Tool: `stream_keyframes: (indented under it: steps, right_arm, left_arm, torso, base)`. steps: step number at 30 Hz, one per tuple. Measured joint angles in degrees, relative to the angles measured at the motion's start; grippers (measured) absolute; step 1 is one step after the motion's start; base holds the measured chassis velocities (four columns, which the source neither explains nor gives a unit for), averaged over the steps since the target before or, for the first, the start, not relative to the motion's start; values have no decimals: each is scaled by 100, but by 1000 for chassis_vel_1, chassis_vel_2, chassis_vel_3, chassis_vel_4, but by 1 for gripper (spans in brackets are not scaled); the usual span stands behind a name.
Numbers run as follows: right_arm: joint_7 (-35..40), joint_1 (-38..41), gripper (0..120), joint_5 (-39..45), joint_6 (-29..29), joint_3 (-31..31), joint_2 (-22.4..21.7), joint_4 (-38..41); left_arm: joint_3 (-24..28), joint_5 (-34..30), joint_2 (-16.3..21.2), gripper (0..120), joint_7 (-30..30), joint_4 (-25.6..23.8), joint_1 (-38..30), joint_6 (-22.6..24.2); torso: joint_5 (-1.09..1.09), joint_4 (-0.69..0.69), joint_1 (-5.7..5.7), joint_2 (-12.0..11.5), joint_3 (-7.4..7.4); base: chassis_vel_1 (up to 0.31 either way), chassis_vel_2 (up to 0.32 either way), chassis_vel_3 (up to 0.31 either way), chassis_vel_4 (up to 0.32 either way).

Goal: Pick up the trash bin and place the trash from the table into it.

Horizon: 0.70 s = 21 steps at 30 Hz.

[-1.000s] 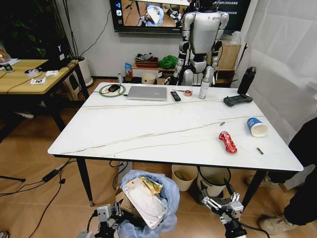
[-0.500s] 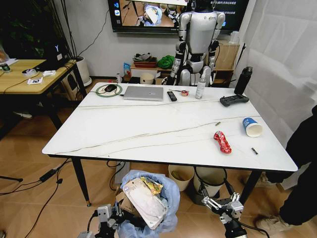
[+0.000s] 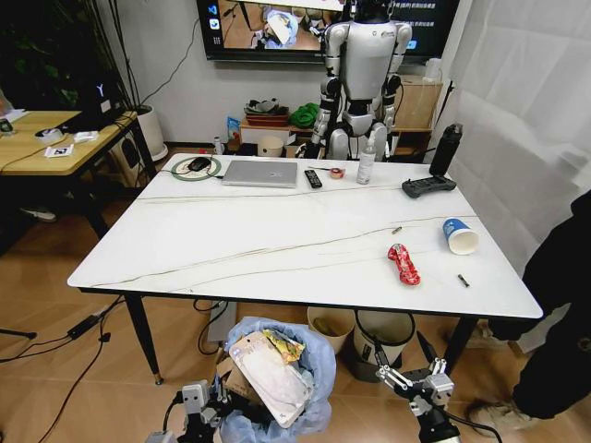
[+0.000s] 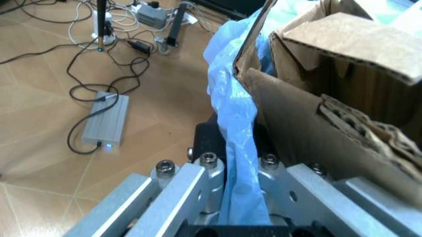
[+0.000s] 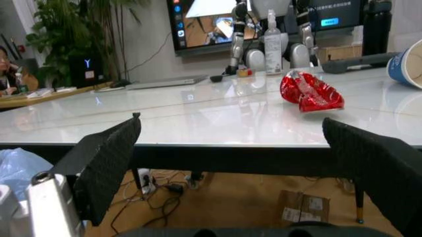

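The trash bin (image 3: 277,371), lined with a puffy blue bag, hangs low in front of the table (image 3: 231,240), holding brown cardboard (image 4: 310,118), a clear flat pack and wrappers. My left gripper (image 3: 209,407) is shut on the bin's bag-covered rim (image 4: 236,148). My right gripper (image 3: 415,380) is open and empty below the table's near edge, its black pads (image 5: 105,163) wide apart. On the table's right part lie a crushed red can (image 3: 401,264) (image 5: 310,91), a blue-white paper cup (image 3: 459,236) (image 5: 405,64) on its side, and a small dark scrap (image 3: 463,280).
A laptop (image 3: 260,173), remote (image 3: 313,178), spray bottle (image 3: 366,166), game controller (image 3: 423,187) and black flask (image 3: 443,148) line the far edge. A cream bin (image 3: 330,328) and grey bin (image 3: 383,334) stand under the table. A person (image 3: 559,314) stands at the right; a wooden desk (image 3: 46,138) stands at the left.
The whole head view has shifted, so the table and its litter sit further left in the picture. Bin and both grippers keep their places relative to me.
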Motion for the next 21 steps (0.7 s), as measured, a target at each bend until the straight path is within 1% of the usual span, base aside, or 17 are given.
stream_keyframes:
  steps: [10, 21]
  right_arm:
    - [13, 14, 100, 3, 5, 11, 0, -34]
    - [39, 55, 100, 49, 5, 38, 0, -98]
  left_arm:
    - [29, 24, -22, 0, -4, -2, -7, 0]
    - [47, 41, -31, 0, -5, 11, -9, 11]
  torso:
    - [0, 0, 0, 0, 0]
    - [0, 0, 1, 1, 0]
  base:
    - [-7, -7, 10, 9]
    - [-35, -32, 40, 45]
